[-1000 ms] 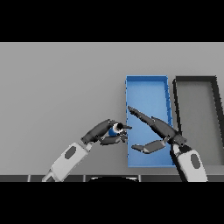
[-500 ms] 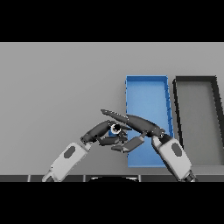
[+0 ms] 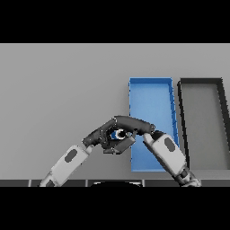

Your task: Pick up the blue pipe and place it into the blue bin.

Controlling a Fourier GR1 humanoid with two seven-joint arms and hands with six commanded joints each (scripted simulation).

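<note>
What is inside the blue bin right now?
The blue bin shows only its bare blue floor; the right hand and forearm cover its middle left and lower right parts. The blue pipe sits outside, between both hands.

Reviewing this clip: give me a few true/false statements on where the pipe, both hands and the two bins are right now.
1. The blue pipe lies inside the blue bin. False: it is left of the bin, between the two hands.
2. The right hand reaches over the pipe. True.
3. The left hand rests far from the pipe. False: it is right at the pipe.
4. A black bin stands right of the blue bin. True.
</note>
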